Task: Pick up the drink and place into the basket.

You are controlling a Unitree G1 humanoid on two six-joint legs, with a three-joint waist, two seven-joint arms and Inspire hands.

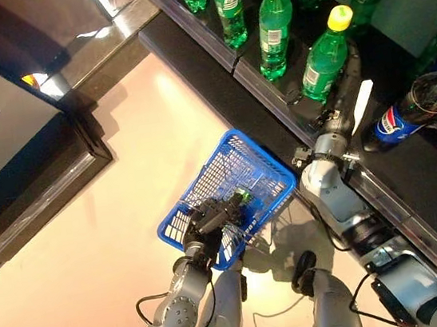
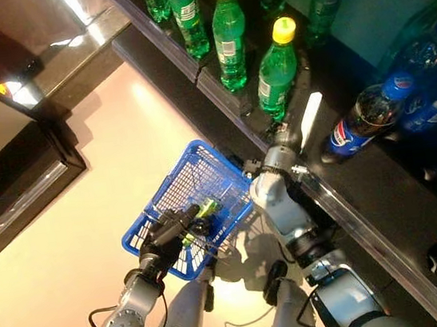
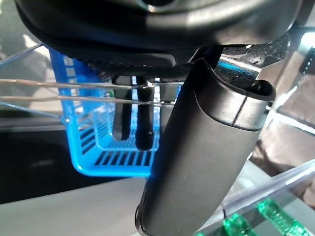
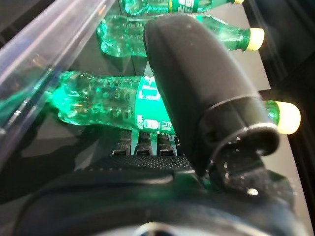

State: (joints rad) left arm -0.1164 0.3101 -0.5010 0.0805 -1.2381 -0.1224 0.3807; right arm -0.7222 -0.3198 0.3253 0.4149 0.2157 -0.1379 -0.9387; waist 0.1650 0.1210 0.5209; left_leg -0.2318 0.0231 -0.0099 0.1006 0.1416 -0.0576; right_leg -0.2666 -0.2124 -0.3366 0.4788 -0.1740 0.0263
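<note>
A green drink bottle [image 1: 324, 57] with a yellow cap stands on the dark shelf [image 1: 270, 96]. My right hand [image 1: 342, 107] reaches onto the shelf right beside it. In the right wrist view its straight fingers [image 4: 147, 142] touch the bottle's [image 4: 103, 103] label while the thumb [image 4: 197, 83] stands apart, so the hand is open. The blue wire-handled basket [image 1: 241, 154] hangs below the shelf edge. My left hand [image 1: 209, 217] is shut on its handle, fingers [image 3: 130, 118] curled over the wires. A small green thing [image 1: 243, 196] shows inside the basket by that hand.
More green bottles [image 1: 274, 23] line the shelf to the left of the hand. A dark cola bottle [image 1: 405, 115] with a blue cap lies to its right. A dark cabinet edge [image 1: 45, 194] runs along the floor on the far left.
</note>
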